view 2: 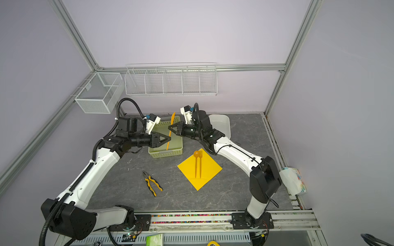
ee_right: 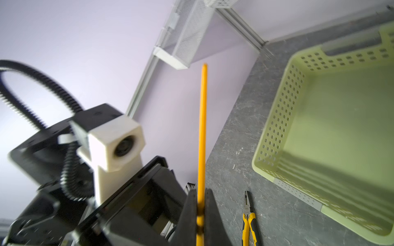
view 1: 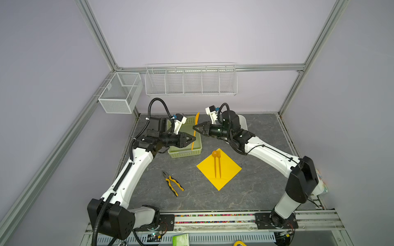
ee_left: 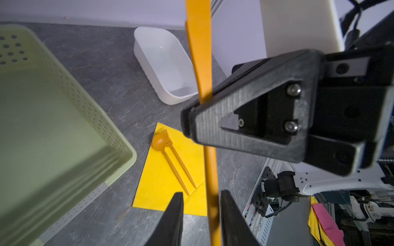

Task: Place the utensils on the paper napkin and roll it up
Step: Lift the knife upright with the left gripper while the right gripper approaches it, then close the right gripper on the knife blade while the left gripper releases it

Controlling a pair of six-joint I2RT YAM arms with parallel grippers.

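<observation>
Above the pale green basket (view 1: 185,154), near the middle of both top views, the right gripper (view 1: 194,127) is holding a flat orange knife (view 1: 197,118) nearly upright. The left gripper (view 1: 193,139) is pointing in at the knife from the opposite side, just below. From overhead the two black tips are crowding the knife and hiding how each pair of jaws is standing. The right wrist view is settling one side: the right gripper (ee_right: 200,191) is pinching the knife (ee_right: 202,127), its jaws pressed onto it from both sides. The left wrist view is settling the other: the left gripper (ee_left: 201,192) is standing with its jaws spread, and the knife (ee_left: 210,170) is passing between them, closer to one finger. Whether it is touching that finger cannot be told. Right of centre and lower in the top views, the paper napkin (view 1: 228,172) is lying flat on the grey tabletop (view 1: 191,200) as a yellow diamond. The spoon (view 1: 215,153) and a second slim piece (view 1: 219,166) are resting side by side on it, heads at its upper corner. Only the left wrist view is showing tines on that second piece, making it a fork (ee_left: 168,138). The same view is showing the spoon (ee_left: 158,143) with its bowl sitting at the napkin's edge. A white tub (view 2: 221,123) is sitting behind the right arm in a top view. The pliers (view 1: 173,183) are lying left of the napkin, well apart from it.
</observation>
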